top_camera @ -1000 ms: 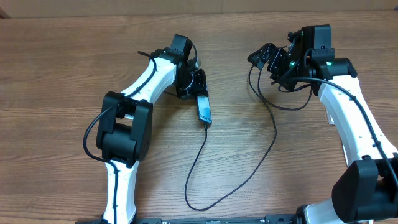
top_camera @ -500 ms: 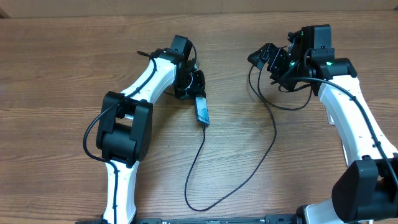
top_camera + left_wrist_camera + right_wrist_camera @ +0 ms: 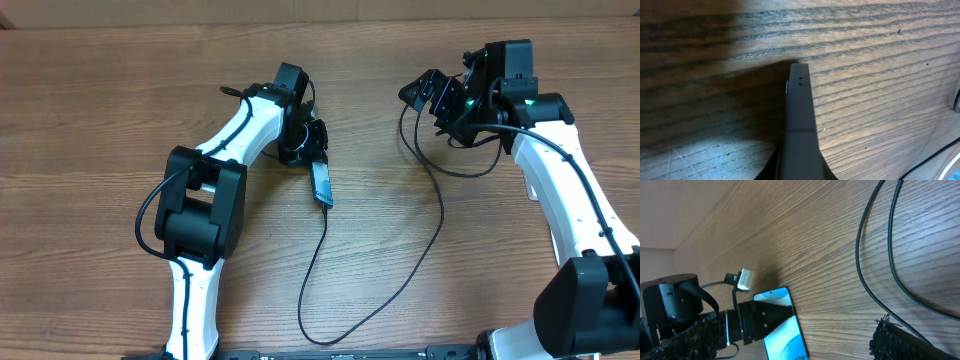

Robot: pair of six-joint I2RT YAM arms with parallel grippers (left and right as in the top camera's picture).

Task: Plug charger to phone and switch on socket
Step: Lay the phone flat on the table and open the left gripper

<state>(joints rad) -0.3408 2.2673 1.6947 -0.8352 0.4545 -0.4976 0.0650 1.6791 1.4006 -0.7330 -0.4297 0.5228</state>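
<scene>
The phone is slim with a cyan screen and sits mid-table, tipped toward its edge. My left gripper is shut on its upper end. From the right wrist, one black finger lies across the phone. The left wrist view shows only a dark slab over the wood. The charger, a thin black cable, runs from the phone's lower end, loops near the front edge and climbs toward my right gripper. That gripper stands open, holding nothing and well right of the phone. Its plug and the socket are out of view.
Two black cable strands cross the wood in front of the right gripper's fuzzy fingers. A small white connector on a short black lead sticks out beside the left gripper. The table's back edge runs just behind both arms.
The left gripper has edged slightly down and left. The phone in it has swung left and tipped further onto its edge. The right arm has not moved.
</scene>
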